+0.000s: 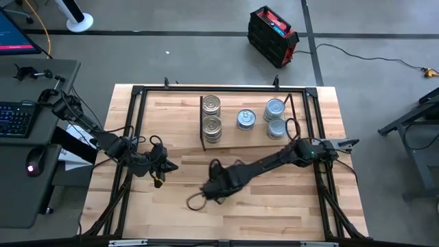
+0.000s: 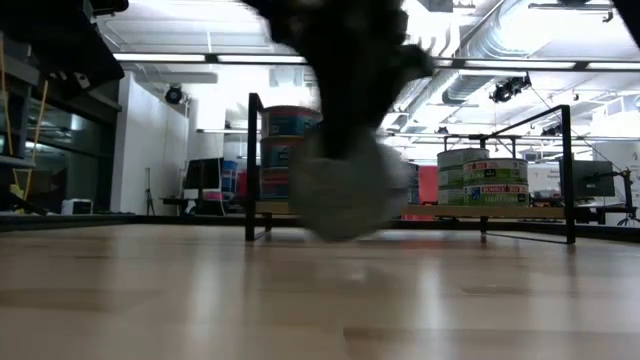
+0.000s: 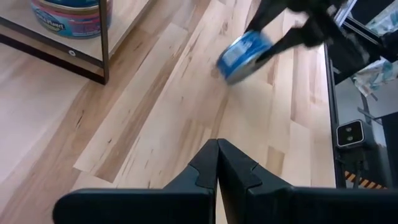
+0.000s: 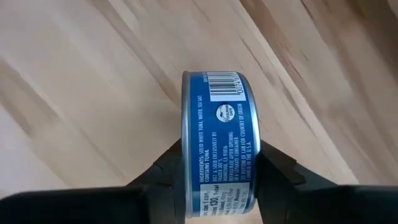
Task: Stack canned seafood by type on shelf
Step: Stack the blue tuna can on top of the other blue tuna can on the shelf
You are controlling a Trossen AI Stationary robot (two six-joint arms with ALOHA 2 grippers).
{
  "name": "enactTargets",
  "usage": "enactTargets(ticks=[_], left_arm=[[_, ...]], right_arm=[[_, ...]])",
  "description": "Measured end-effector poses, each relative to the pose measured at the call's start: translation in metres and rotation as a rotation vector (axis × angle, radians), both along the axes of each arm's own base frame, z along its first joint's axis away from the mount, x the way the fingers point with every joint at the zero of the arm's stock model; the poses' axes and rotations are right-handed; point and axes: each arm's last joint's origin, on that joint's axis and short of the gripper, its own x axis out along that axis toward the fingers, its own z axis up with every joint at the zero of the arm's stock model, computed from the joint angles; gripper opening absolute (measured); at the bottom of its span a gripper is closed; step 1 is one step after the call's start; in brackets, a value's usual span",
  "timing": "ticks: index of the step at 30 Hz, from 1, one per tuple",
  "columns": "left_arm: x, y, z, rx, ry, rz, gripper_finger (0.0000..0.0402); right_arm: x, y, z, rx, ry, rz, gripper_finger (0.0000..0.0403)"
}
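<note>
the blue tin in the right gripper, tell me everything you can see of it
The blue tin is a small round flat can with a glossy blue label, white print, a barcode and a silvery rim. It stands on edge between the right gripper's two dark fingers, which press on its flat faces. The left wrist view shows it tilted just above the bare wooden tabletop.
</note>
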Motion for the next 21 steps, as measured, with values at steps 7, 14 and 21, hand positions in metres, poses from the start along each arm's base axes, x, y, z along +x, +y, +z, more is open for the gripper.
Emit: enactTargets(ticks=[7, 14, 21], left_arm=[[0.0, 0.0, 0.0, -0.004, -0.003, 0.006, 0.0], [0.0, 0.001, 0.0, -0.007, -0.012, 0.031, 0.0], [0.0, 0.001, 0.001, -0.032, -0.016, 0.054, 0.0]], right_arm=[[-0.085, 0.018, -0.009, 0.072, 0.092, -0.13, 0.0111], [-0.171, 0.011, -0.001, 0.339, -0.453, -0.495, 0.0111], [-0.177, -0.037, -0.012, 0.224, -1.212, -0.991, 0.0111]])
